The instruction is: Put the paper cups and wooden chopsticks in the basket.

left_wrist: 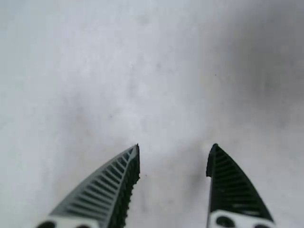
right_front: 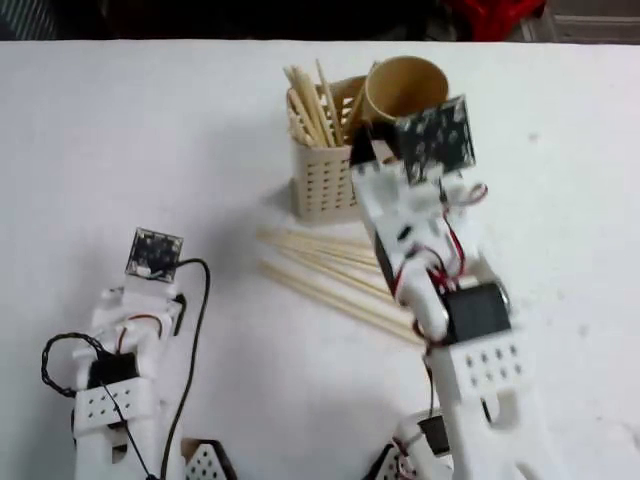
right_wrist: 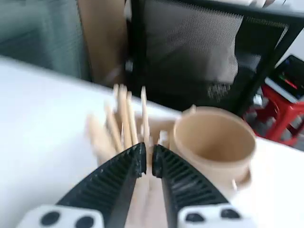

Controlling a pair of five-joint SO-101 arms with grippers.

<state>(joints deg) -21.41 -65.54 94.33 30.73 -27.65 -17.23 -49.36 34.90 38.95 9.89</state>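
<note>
High view: I have the basket (right_front: pixel 325 185) standing upright at the far middle of the white worktop (right_front: pixel 120 130). A bunch of wooden chopsticks (right_front: pixel 310 105) stands in it, long axes near vertical, upper ends fanning out above the rim and leaning a little left. A paper cup (right_front: pixel 405 88) sits at the basket's top on the right side, tipped so its open mouth faces up toward the camera. The loose chopsticks (right_front: pixel 320 268) lie flat on the worktop just in front of the basket, in a rough fan. Their long axes run from the left ends down toward the lower right, and the right ends pass under my right arm (right_front: pixel 455 310). That arm is stretched out toward the basket, with the right hand (right_front: pixel 362 152) at the basket's right rim, just beside the cup. My left arm (right_front: pixel 125 345) sits at the near left corner, well apart from the basket and sticks.

Left wrist view: the left hand (left_wrist: pixel 175 147) is released; the two tips are clearly apart, pointing down at bare worktop (left_wrist: pixel 142 71), which shows between them.

Right wrist view: the right hand (right_wrist: pixel 147 158) is clenched, tips almost touching with only a thin slit. I cannot tell whether a stick is pinched in that slit. Just beyond the tips the wooden chopsticks (right_wrist: pixel 124 114) stand on end, and the paper cup (right_wrist: pixel 213 142) is beside them, mouth toward the camera. A dark chair (right_wrist: pixel 190 52) stands behind the worktop.
</note>
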